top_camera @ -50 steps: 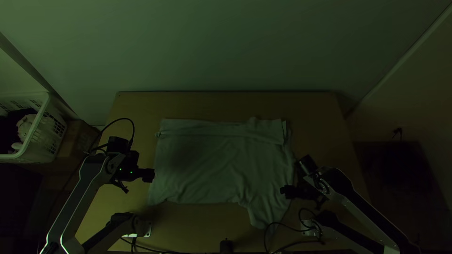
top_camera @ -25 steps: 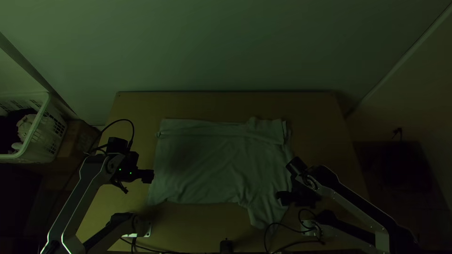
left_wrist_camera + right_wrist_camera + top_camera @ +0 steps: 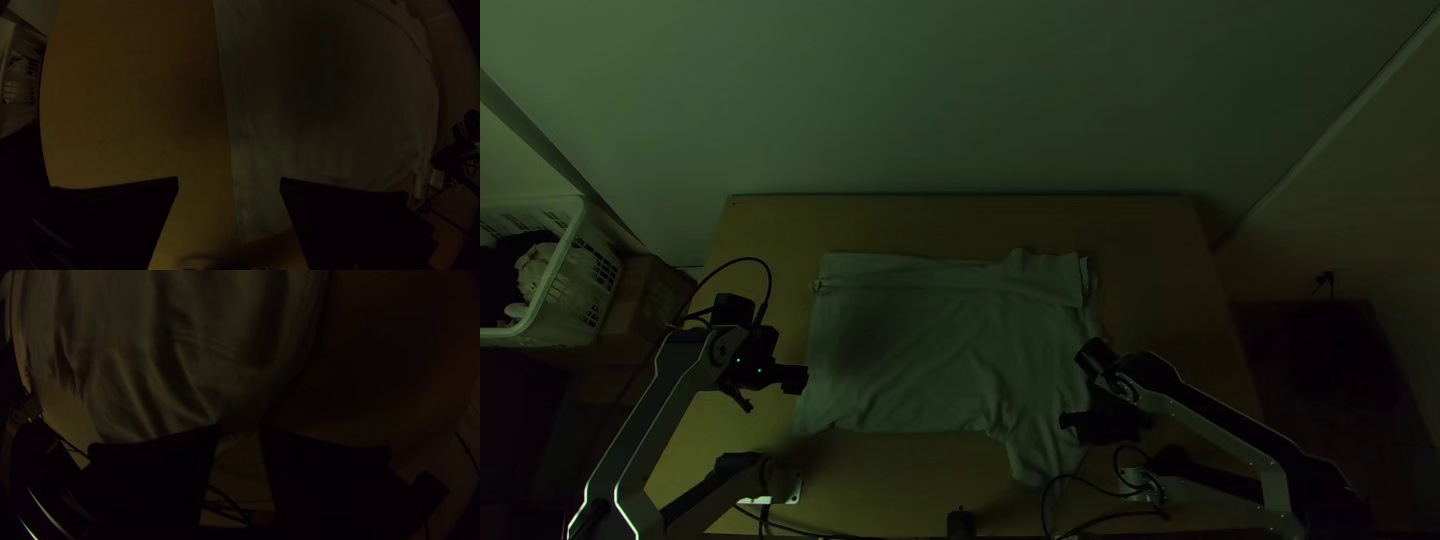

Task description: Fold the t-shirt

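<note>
Near the table's (image 3: 950,218) close edge, bendy black wires (image 3: 1043,508) loop on the right side. Past them, a soft sleeve (image 3: 1038,455) sticks out from the t-shirt (image 3: 910,345) and points back to that close edge. Just beyond the sleeve's start is the right gripper (image 3: 1068,422), by the shirt's right side. Its two flat black fingers are apart, and so are those of the left gripper (image 3: 800,379), which is at the shirt's left end. In the left wrist view, the shirt's straight left edge runs between the left gripper's (image 3: 229,185) fingers. The shirt lies across the middle of the table, with its long way going from the left edge to the right edge and its sleeve end toward the right. It is thin, pale cloth, smooth on the left and full of little wrinkles on the right. Along its far side, a long strip (image 3: 910,270) is turned over, a bit bumpy near the far right corner. Compared with one second ago, the right gripper has slid left and a little nearer the close edge; the shirt looks the same. Off the table's left edge are a brown box (image 3: 645,300) and a white basket (image 3: 572,240) with holes and cloth inside. Behind the far edge is a plain, flat wall (image 3: 960,100).
</note>
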You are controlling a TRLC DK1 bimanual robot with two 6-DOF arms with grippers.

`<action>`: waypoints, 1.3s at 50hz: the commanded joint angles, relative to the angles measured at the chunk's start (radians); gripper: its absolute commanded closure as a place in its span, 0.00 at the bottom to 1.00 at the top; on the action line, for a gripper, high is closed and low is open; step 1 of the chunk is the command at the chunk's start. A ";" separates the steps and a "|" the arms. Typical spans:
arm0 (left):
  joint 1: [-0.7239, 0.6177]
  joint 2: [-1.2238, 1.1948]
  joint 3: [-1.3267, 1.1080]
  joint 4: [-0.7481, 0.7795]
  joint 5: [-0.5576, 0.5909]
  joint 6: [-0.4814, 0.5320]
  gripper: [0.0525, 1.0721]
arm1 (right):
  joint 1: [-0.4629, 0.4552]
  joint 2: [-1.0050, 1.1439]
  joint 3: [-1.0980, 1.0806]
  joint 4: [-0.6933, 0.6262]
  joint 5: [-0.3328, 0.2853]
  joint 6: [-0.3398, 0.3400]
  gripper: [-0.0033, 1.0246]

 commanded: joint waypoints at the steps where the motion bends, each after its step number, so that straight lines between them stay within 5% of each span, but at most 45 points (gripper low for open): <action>1: 0.031 0.011 -0.024 -0.014 -0.003 0.058 0.04 | 0.015 0.067 -0.024 0.049 -0.005 -0.016 0.97; 20: 0.049 0.072 -0.027 -0.250 -0.029 0.253 0.04 | 0.022 0.097 -0.014 0.051 -0.005 -0.021 0.97; 56: -0.270 0.204 -0.143 -0.088 -0.132 0.177 0.06 | 0.017 0.090 -0.011 0.051 -0.003 -0.021 0.97; 65: -0.377 0.181 -0.141 -0.074 -0.132 0.170 0.30 | 0.008 0.090 -0.011 0.051 -0.003 -0.023 0.97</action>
